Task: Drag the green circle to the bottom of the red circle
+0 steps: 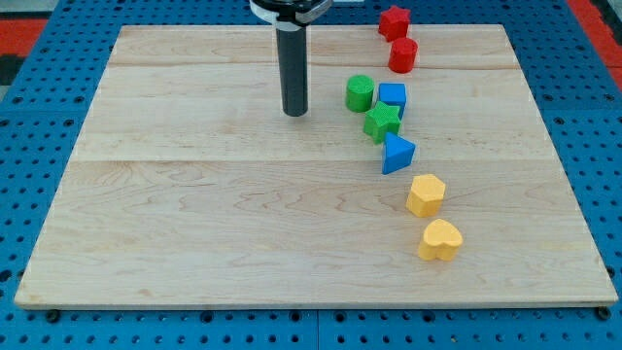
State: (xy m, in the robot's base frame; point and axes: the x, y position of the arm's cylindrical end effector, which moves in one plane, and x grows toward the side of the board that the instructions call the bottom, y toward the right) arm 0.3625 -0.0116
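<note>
My tip rests on the wooden table, upper middle of the view; I carry no gripper, only a straight dark rod, so there is nothing to stand apart or together. Green circle sits at my tip's 3 o'clock, near but apart; a clear strip of wood shows between us. Red circle lies at the green circle's 1 o'clock, apart from it; red star just beyond it at 12 o'clock, seemingly touching, hard to tell at this angle. Blue cube is just beside the green circle at its 3 o'clock. Green star-like block, shape not sharp, sits at the blue cube's 6 o'clock, pressed against it; also just off the green circle's 5 o'clock. Blue triangle follows at 5 o'clock of that green block, close. Yellow hexagon further down at 5 o'clock; yellow heart below it, near, a small gap between them.
</note>
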